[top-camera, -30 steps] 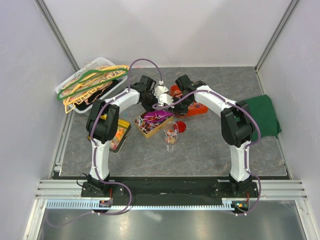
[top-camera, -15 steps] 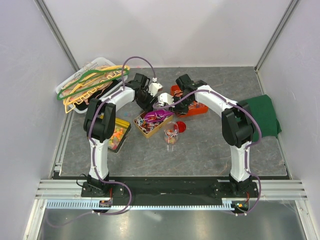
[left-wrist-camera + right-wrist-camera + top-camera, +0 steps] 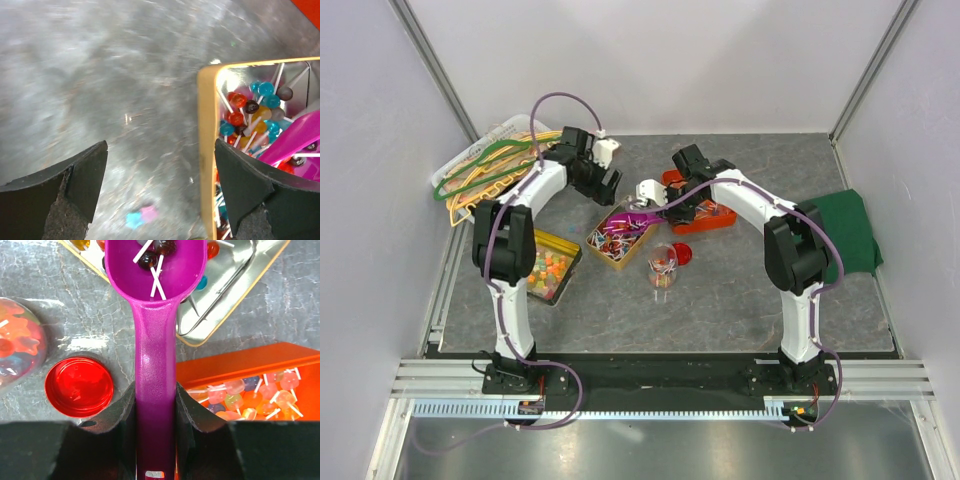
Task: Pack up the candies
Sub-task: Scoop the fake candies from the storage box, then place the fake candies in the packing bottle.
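My right gripper (image 3: 155, 396) is shut on the handle of the purple scoop (image 3: 155, 330). The scoop's bowl holds a few candies (image 3: 152, 255) on sticks above the gold tin (image 3: 227, 287). More candies (image 3: 250, 110) fill that tin (image 3: 620, 238). In the top view the right gripper (image 3: 655, 197) hangs over the tin's far end. My left gripper (image 3: 603, 178) is open and empty, behind and left of the tin. Its right finger (image 3: 245, 185) stands over the tin's rim (image 3: 207, 150). A clear jar (image 3: 662, 266) with candies in it stands in front of the tin.
A round red lid (image 3: 682, 252) lies beside the jar. An orange tray (image 3: 710, 215) of pastel candies sits under the right arm. A yellow tin (image 3: 550, 272) of coloured balls lies at the left. A basket of hangers (image 3: 495, 165) is at the back left, a green cloth (image 3: 850, 235) at the right. One pink and one blue sweet (image 3: 140, 217) lie loose on the table.
The left gripper has opened and pulled away from the gold tin toward the back left. The right gripper has stayed put with the scoop.
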`<state>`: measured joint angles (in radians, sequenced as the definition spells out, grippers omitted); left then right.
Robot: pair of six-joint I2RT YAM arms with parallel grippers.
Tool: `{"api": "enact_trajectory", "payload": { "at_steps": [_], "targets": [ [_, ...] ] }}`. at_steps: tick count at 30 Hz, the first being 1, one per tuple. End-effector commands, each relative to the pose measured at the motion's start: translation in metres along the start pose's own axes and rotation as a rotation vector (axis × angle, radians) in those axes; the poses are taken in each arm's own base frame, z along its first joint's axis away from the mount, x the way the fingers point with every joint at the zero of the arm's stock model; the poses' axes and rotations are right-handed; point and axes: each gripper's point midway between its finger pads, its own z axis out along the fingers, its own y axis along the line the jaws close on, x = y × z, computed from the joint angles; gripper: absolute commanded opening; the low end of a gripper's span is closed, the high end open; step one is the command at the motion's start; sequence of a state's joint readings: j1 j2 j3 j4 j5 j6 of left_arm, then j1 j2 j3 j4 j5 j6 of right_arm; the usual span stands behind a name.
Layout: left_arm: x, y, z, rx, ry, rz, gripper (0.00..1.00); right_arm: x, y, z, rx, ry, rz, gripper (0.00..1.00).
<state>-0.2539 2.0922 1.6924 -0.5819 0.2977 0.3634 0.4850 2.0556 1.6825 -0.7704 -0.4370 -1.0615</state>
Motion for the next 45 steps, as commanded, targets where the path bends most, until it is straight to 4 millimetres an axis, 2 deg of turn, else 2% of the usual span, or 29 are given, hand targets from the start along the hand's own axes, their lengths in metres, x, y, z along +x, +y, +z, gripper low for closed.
{"api": "enact_trajectory", "payload": {
  "at_steps": [1,5,11,16,21,25,26,27,29,30,32,36,41,45],
  "targets": [
    [-0.044,0.014,-0.054,-0.034,-0.143,-0.049,0.94,-0.033,-0.024,-0.030,0.100,-0.094,-0.031,0.00],
    [-0.040,0.019,-0.067,-0.040,-0.155,-0.073,0.94,-0.033,-0.030,-0.031,0.120,-0.098,-0.010,0.00],
    [-0.029,0.017,-0.080,-0.029,-0.157,-0.085,0.94,-0.035,-0.045,-0.044,0.166,-0.134,0.027,0.00],
    [-0.011,0.009,-0.088,0.001,-0.138,-0.090,0.94,-0.042,-0.058,-0.071,0.209,-0.191,0.069,0.00],
    [0.016,0.005,-0.092,0.022,-0.107,-0.109,0.95,-0.039,-0.054,-0.103,0.226,-0.199,0.071,0.00],
    [0.031,0.000,-0.100,0.036,-0.097,-0.119,0.94,-0.028,-0.038,-0.123,0.225,-0.185,0.071,0.00],
    [0.040,-0.003,-0.099,0.039,-0.083,-0.119,0.94,-0.022,-0.030,-0.127,0.214,-0.161,0.076,0.00],
    [0.043,-0.004,-0.100,0.040,-0.078,-0.117,0.94,-0.023,-0.024,-0.139,0.229,-0.153,0.064,0.00],
    [0.052,-0.007,-0.100,0.035,-0.066,-0.116,0.95,-0.014,-0.007,-0.144,0.208,-0.108,0.049,0.00],
    [0.054,-0.008,-0.100,0.031,-0.064,-0.117,0.95,-0.013,-0.001,-0.158,0.234,-0.085,0.032,0.00],
    [0.062,-0.008,-0.097,0.024,-0.054,-0.119,0.95,-0.003,0.016,-0.164,0.212,-0.039,0.025,0.00],
    [0.067,-0.010,-0.097,0.013,-0.060,-0.117,0.95,0.003,0.043,-0.187,0.202,0.012,0.014,0.00],
    [0.074,-0.016,-0.096,0.024,-0.064,-0.122,0.95,0.008,0.071,-0.205,0.187,0.044,0.015,0.00],
    [0.081,-0.017,-0.094,0.015,-0.055,-0.121,0.95,0.020,0.093,-0.205,0.154,0.080,0.023,0.00]
  ]
}}
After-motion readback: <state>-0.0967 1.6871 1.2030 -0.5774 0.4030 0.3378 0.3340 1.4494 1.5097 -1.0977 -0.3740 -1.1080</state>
